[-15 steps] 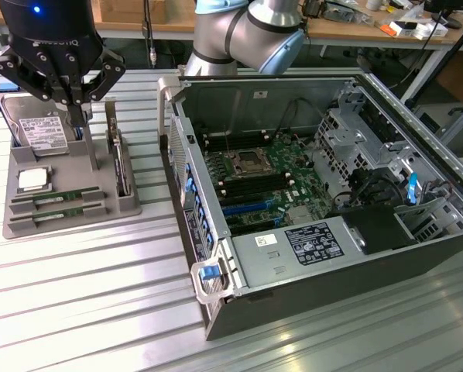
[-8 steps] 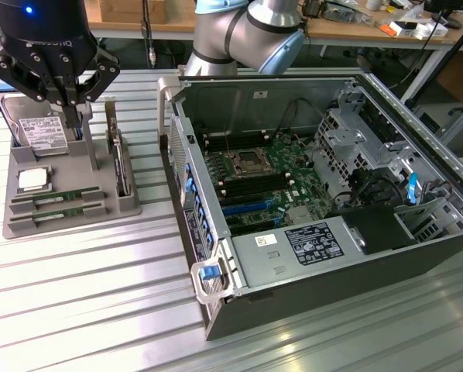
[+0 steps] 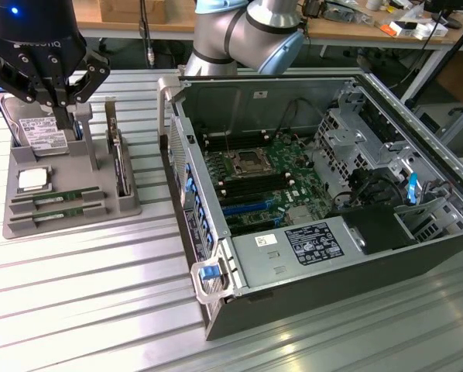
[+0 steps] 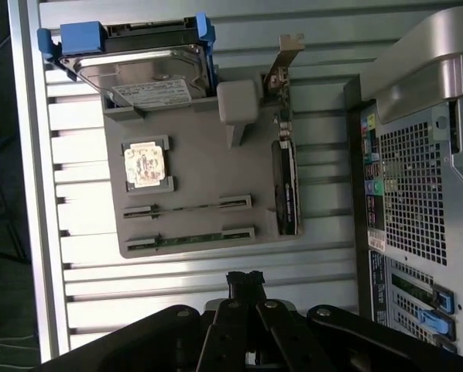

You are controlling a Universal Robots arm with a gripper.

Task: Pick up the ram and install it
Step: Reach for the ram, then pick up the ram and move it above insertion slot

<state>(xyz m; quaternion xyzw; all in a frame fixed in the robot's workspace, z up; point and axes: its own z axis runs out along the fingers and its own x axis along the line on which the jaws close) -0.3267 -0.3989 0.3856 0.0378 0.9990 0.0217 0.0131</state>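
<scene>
Two ram sticks (image 3: 57,198) (image 3: 59,211) stand on edge in the slots of a grey tray (image 3: 100,208) at the exterior view's left. The wrist view looks down on them as thin green strips (image 4: 186,208) (image 4: 189,235) on the tray (image 4: 208,155). My black gripper (image 3: 61,116) hangs above the tray's far end, over the hard drive, and its fingers are shut with nothing between them. In the wrist view the closed fingertips (image 4: 245,279) sit apart from the ram, just beyond the tray's edge.
The tray also holds a silver hard drive (image 3: 38,132) (image 4: 150,81), a square CPU (image 3: 32,180) (image 4: 145,164) and an upright expansion card (image 3: 119,159) (image 4: 286,186). The open computer case (image 3: 371,256) (image 4: 417,178) lies at the exterior view's right, with its motherboard (image 3: 251,182) exposed.
</scene>
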